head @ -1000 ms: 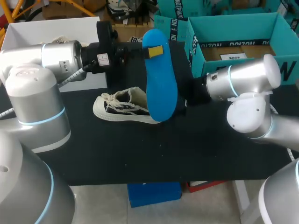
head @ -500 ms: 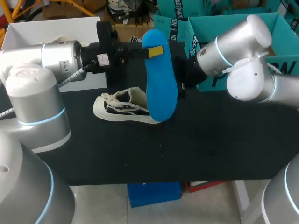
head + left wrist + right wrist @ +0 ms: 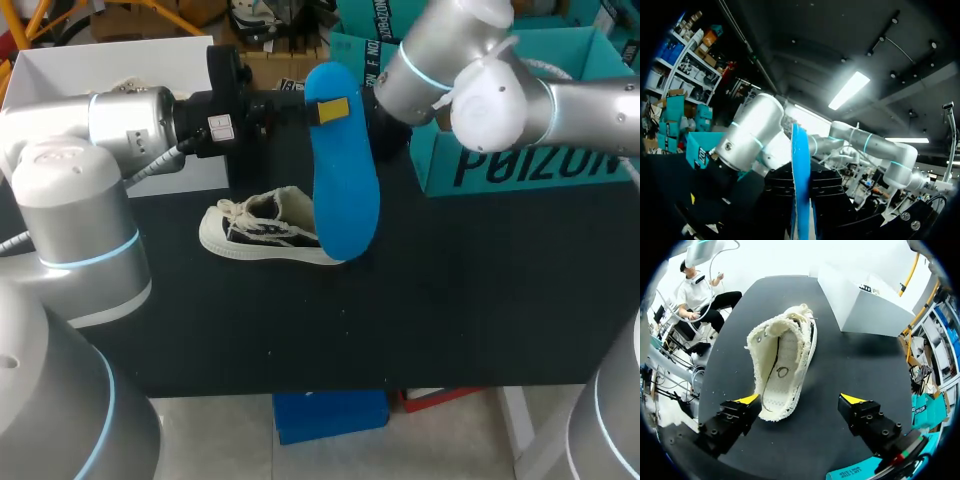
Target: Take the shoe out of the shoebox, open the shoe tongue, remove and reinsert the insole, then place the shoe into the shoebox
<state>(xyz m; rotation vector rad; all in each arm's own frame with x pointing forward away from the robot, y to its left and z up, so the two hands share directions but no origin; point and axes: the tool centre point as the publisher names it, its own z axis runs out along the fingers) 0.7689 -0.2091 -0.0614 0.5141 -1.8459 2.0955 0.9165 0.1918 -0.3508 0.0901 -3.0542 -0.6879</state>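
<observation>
**Right claw (image 3: 800, 400) spread wide over the shoe (image 3: 782, 357), left claw (image 3: 332, 108) clamped on the insole (image 3: 345, 190)**

Your right claw is released, with nothing between its yellow tips. One tip sits just beside the shoe's near end and the other hangs over bare table (image 3: 420, 330). From there it looks straight into the shoe's opening. My reading is that you have it posted to steady or spread the upper while the insole goes back in.

The shoe rests sole-down on the black table with its upper pulled wide open and the inner bed on show, so it looks ready to receive.

Above it the blue insole hangs nearly upright. Its lower end is in the air above the end of the shoe nearest your right arm, and does not touch the shoe. Your left claw grasps the upper end with a finger on each face. That grip keeps the insole off the table and poised over the shoe, probably so it can be fed in lower end first.

Farther back, a white box (image 3: 110, 55) stands on your left. The teal shoebox (image 3: 520, 165) sits open on your right, where the shoe is to finish.
</observation>
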